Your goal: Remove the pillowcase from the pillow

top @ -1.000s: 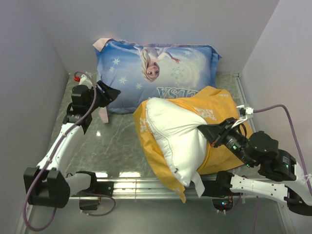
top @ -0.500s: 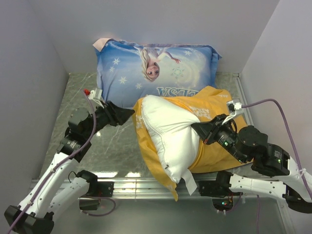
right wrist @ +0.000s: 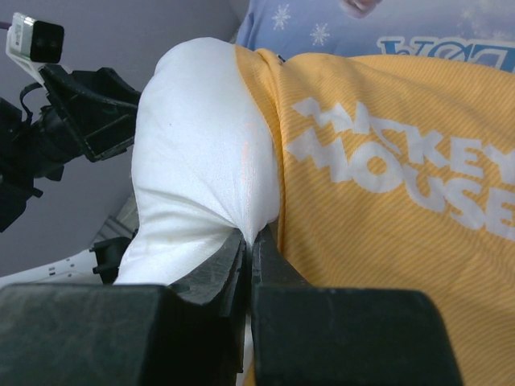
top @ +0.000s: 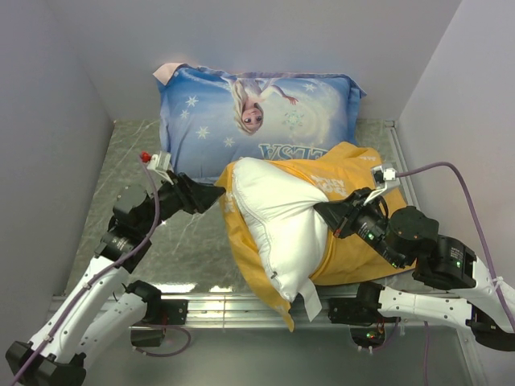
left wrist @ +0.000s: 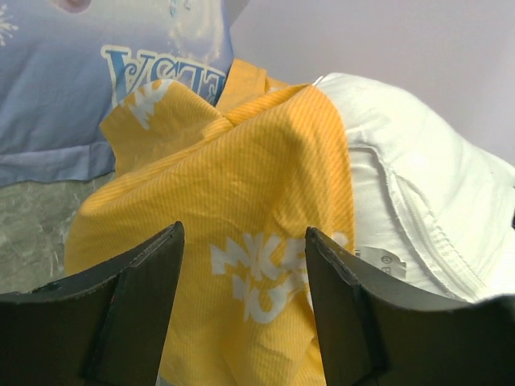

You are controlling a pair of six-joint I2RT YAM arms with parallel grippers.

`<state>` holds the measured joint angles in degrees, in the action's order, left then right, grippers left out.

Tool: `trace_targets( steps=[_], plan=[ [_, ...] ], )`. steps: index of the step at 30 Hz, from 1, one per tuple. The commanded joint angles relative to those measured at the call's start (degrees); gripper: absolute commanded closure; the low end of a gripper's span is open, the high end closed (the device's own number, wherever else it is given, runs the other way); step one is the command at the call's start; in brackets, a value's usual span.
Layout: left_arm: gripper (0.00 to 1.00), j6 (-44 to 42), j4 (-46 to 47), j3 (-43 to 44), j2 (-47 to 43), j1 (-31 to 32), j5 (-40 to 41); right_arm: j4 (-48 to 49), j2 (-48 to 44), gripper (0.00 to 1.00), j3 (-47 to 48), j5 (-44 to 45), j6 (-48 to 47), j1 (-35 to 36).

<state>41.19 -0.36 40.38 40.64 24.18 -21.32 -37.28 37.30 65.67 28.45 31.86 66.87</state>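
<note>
Two arms meet over a grey marbled table [top: 185,241] boxed in by pale walls [top: 241,32]. Seen from above, a blue printed cushion [top: 257,121] lies at the back. In front of it the pillow [top: 278,217] bulges half out of the pillowcase [top: 362,173].

The left gripper [top: 211,193] points at the case's left edge, and the right gripper [top: 322,213] is at the pillow's right side. The left wrist view shows wide-spread fingers [left wrist: 145,297] with yellow cloth just ahead of them. In the right wrist view the fingers [right wrist: 217,273] are pinched tight on white pillow fabric, beside the yellow edge.
</note>
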Motion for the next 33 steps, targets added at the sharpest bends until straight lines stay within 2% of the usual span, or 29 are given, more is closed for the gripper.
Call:
trace_targets(
  steps=[1,8,18,21,22,23,24,27,33],
  plan=[
    [0.32,0.29,3.27,0.31,-2.23,0.25,1.8,10.3,-1.26,1.0,3.5,1.35,0.93,0.01],
    [0.33,0.12,6.06,1.37,0.66,0.86,-1.62,10.38,-1.7,1.0,3.24,1.26,1.01,0.1],
    [0.34,1.09,11.44,-0.13,3.57,4.29,0.31,10.47,-1.35,1.0,2.27,0.73,1.72,0.1],
    [0.53,1.09,9.42,0.49,4.09,4.47,4.08,10.73,-1.7,1.0,2.18,0.56,1.81,0.1],
    [0.68,1.0,8.02,0.66,4.35,4.47,5.05,10.73,-1.7,1.0,2.27,0.47,1.89,0.01],
    [0.74,1.09,7.83,0.58,4.53,4.47,6.45,10.65,-1.7,1.0,2.36,0.47,1.72,0.01],
    [0.83,1.17,7.57,0.49,5.05,4.47,7.08,10.56,-1.7,1.0,2.62,0.47,1.8,0.1],
    [0.99,2.05,6.17,0.31,6.2,4.47,11.63,10.3,-2.05,1.0,2.8,0.64,1.81,0.1],
    [0.99,3.55,6.17,-0.48,8.13,4.47,16.48,9.07,-3.28,1.0,2.8,1.52,1.98,0.01]
  ],
)
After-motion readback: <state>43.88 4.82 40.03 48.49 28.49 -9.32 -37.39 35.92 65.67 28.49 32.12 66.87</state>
